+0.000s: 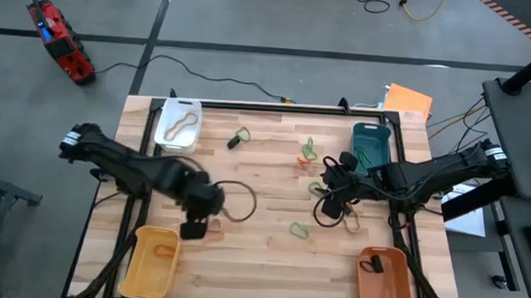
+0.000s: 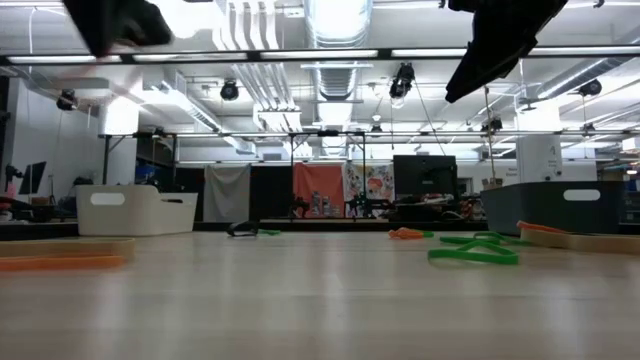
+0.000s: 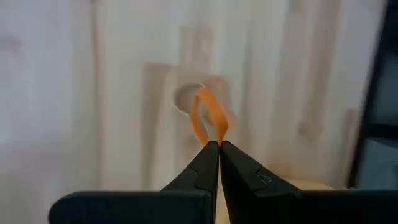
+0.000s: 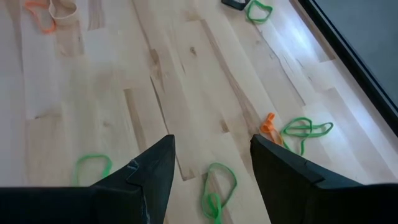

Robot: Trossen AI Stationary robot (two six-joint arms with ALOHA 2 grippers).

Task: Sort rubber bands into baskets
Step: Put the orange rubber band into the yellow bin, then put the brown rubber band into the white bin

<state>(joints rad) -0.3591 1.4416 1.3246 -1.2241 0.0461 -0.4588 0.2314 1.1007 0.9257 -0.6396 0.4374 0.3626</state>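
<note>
Wooden table [image 1: 259,259] with four baskets at its corners: white basket [image 1: 177,125] far left, teal basket [image 1: 370,142] far right, yellow basket [image 1: 151,262] near left, orange basket [image 1: 386,283] near right. Both arms reach toward the middle, and loose rubber bands [image 1: 299,230] lie between them. The near middle strip lies bare.

Four baskets [image 1: 177,125]; two grippers [image 1: 207,221].

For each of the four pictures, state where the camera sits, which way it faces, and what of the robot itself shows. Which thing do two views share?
High: overhead, looking down; both arms, table.
Low: table height, facing the room; arms hang from above.
Left wrist: past the shut left pincer pinching an orange rubber band.
Right wrist: past the open right pincer, table below.
Shared: white basket, high and low.
</note>
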